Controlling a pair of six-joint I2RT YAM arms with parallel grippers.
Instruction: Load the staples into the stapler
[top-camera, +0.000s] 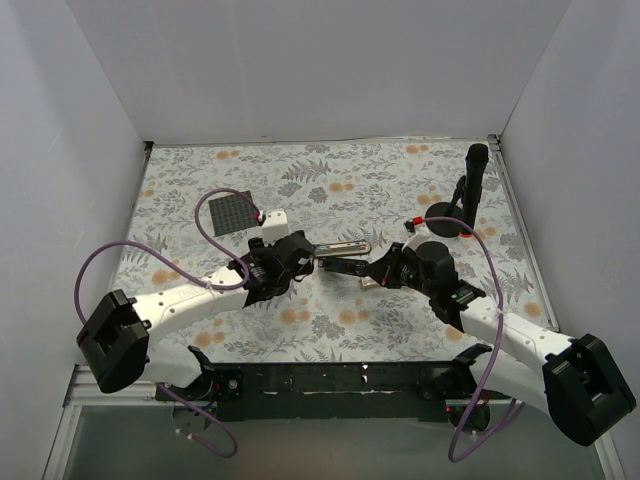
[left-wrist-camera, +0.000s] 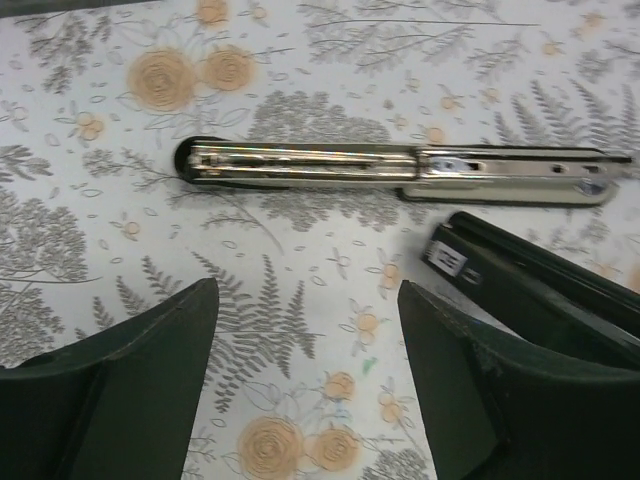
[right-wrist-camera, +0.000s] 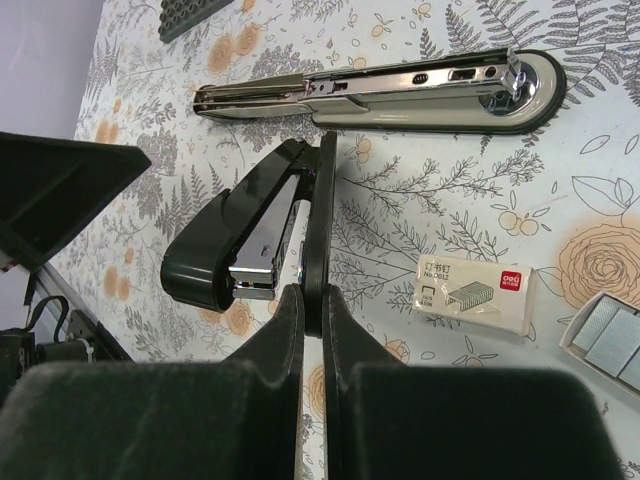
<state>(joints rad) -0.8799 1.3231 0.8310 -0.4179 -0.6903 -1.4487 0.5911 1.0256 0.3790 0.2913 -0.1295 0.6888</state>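
Stapler (top-camera: 342, 247): lies opened on a floral-print table (top-camera: 330, 180) enclosed by plain white walls (top-camera: 320, 60). Its silver channel (left-wrist-camera: 400, 170) lies flat just ahead of the left gripper (left-wrist-camera: 308, 290), long axis crosswise to that gripper's widely spread fingers. A second, black stapler is held apart from the channel, angled to it, immediately left of the right gripper (right-wrist-camera: 312, 292), whose nearly closed jaws pinch a thin black stapler plate. Right of those jaws: whitish staples box (right-wrist-camera: 475, 293), then grey staples (right-wrist-camera: 605, 335).

floral table (top-camera: 330, 180) | black grid pad (top-camera: 231, 212) far-left | black stand (top-camera: 474, 178) far-right
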